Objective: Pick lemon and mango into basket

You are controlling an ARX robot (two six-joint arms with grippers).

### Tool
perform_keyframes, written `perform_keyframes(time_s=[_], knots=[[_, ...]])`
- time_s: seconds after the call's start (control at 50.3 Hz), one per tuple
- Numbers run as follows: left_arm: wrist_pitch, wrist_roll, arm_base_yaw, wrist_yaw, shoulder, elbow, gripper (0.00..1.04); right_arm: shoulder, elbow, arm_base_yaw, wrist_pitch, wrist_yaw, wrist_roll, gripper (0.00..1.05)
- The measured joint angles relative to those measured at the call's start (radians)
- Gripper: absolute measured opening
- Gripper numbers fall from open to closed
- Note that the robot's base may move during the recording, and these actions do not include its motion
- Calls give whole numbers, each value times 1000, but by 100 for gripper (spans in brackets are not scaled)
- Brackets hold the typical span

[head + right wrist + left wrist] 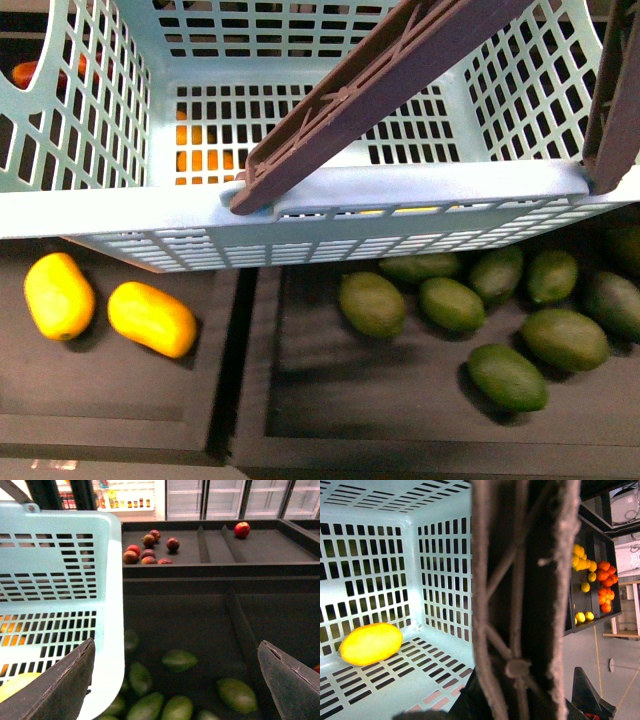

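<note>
Quick read on where this stands: one yellow oval fruit [370, 644] is lying on the basket [450, 185] floor, close to a corner. I'd call it the lemon, though the left wrist view is blown out enough that I won't swear to it. So my guess is the mango is what's left.

The mango [152, 318] sits on the desk [120, 400], just out past the basket's near wall toward its left corner. A second yellow one [58, 295] lies right beside it, not quite touching.

The left end effector [535, 707] is crowded right up against the brown handle [370, 95]. It looks clenched on it and carrying the basket, but the handle hides most of the fingers. The right end effector [177, 680] is released, fingers wide apart with nothing between them. It's hovering off the basket's right side over the green fruit [450, 305], which is the wrong pile.

How I'd do the pick:
- Swing the right arm across under the basket's near wall to the yellow pair, and don't go down where it is now.
- Take the mango across its narrow width. It looks smooth, so a lengthwise pinch would probably squirt out.
- Come in on the side away from its neighbour so a finger doesn't jam between the two.
- Keep the basket level so the fruit inside doesn't roll.
- The handle cuts diagonally across the basket's opening, so drop in on the open side, and low.
</note>
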Motion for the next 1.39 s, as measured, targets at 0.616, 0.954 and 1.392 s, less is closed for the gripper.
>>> perform_keyframes(time_s=[0.616,0.954,1.392], knots=[[0,-1,0,0,0,0,4,1,0,0,0,0,0,96],[0,2,1,-2,1,0,4,0,1,0,0,0,0,96],[0,0,1,3,1,0,4,1,1,0,0,0,0,96]])
